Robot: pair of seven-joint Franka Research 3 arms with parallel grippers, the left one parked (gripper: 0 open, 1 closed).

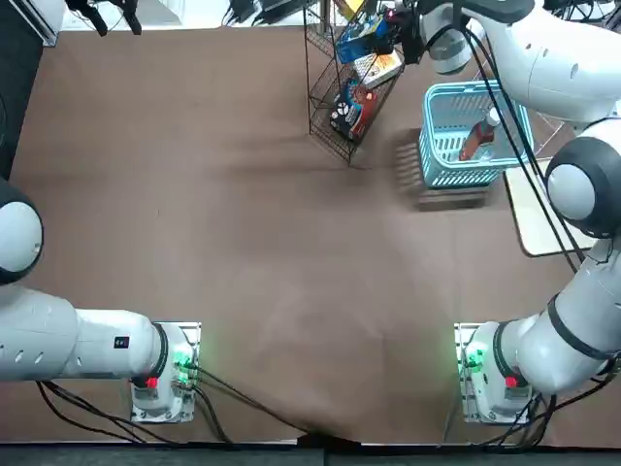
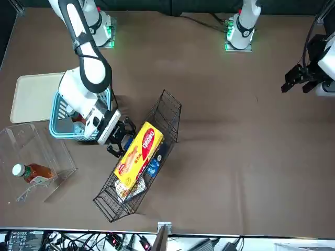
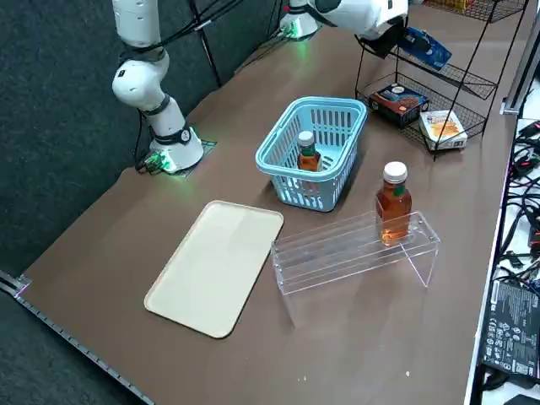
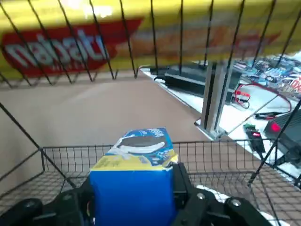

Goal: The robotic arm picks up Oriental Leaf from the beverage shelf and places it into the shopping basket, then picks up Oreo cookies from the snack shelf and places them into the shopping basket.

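My right gripper (image 4: 134,200) reaches into the black wire snack shelf (image 3: 472,80), and its fingers (image 4: 182,186) press both sides of the blue Oreo cookies box (image 4: 136,181). The box rests on an upper wire tier (image 3: 422,46) and also shows from above (image 1: 359,41), with the right gripper (image 1: 393,41) beside it. One Oriental Leaf bottle (image 3: 309,153) stands tilted inside the turquoise shopping basket (image 3: 283,181), next to the rack (image 1: 330,126). Another bottle of the same tea (image 3: 393,202) stands on the clear beverage shelf (image 3: 354,249).
A long yellow box (image 2: 138,151) lies on the rack's top tier, right above the gripper (image 2: 119,140). A red-and-black pack (image 3: 401,97) and a cream-orange box (image 3: 443,125) sit on lower tiers. A cream tray (image 3: 219,266) lies beside the basket.
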